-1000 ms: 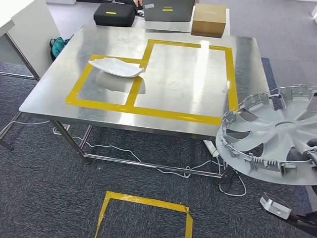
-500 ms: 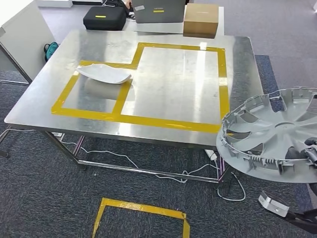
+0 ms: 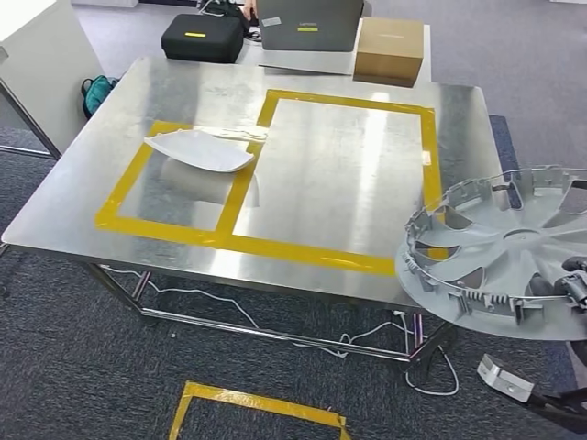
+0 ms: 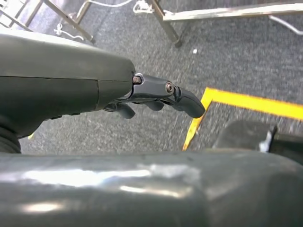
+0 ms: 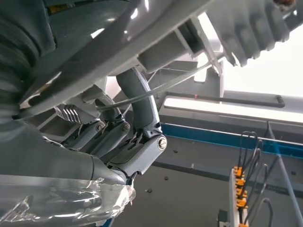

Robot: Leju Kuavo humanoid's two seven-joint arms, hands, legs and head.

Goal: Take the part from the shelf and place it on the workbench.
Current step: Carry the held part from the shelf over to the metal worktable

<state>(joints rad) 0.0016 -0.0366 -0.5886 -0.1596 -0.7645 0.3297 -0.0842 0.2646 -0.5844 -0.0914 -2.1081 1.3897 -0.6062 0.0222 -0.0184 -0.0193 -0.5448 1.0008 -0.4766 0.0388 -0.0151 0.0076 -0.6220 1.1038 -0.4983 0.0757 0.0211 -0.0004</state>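
A silver wheel cover point(image 3: 498, 247) hangs at the right of the head view, inner side up, its rim overlapping the near right corner of the steel workbench point(image 3: 332, 183). My right hand point(image 3: 569, 282) grips it by the near rim, dark fingers reaching over onto the inner side. In the right wrist view the fingers point(image 5: 121, 142) curl around a rib of the wheel cover point(image 5: 171, 42). A white curved part point(image 3: 201, 148) lies in the left taped square on the workbench. My left hand point(image 4: 157, 92) hangs over the carpet, fingers stretched out and holding nothing.
Yellow tape marks two boxes on the workbench and a square on the floor point(image 3: 256, 403). A black case point(image 3: 202, 38), a grey case point(image 3: 308, 23) and a cardboard box point(image 3: 390, 39) sit beyond the far edge. Cables point(image 3: 304, 321) run under the table. A white panel point(image 3: 41, 64) stands at left.
The whole view has shifted, so the camera moved; the workbench looks slightly nearer. The wheel cover stays in my right hand, its rim now over the table's near right corner.
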